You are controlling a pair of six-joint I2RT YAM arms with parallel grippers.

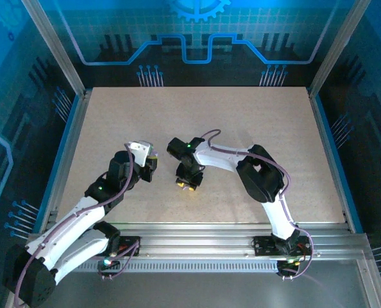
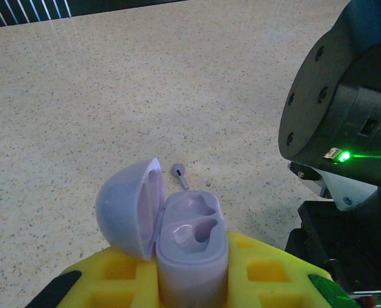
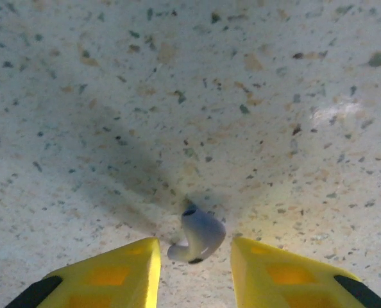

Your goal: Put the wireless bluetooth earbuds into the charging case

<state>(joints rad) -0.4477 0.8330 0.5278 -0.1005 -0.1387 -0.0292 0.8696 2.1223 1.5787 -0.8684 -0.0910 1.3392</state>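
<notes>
The left hand [image 2: 192, 279] is clamped on the open lavender charging case [image 2: 194, 240]. To the right of the case, the right hand [image 3: 195, 273] stands apart around an earbud [image 3: 201, 235].

The bottom edge cuts off the lavender case [image 2: 192, 256] and yellow fingers [image 2: 251, 256].

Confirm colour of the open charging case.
The charging case is pale lavender, lid and base; clearest in the left wrist view.
</notes>
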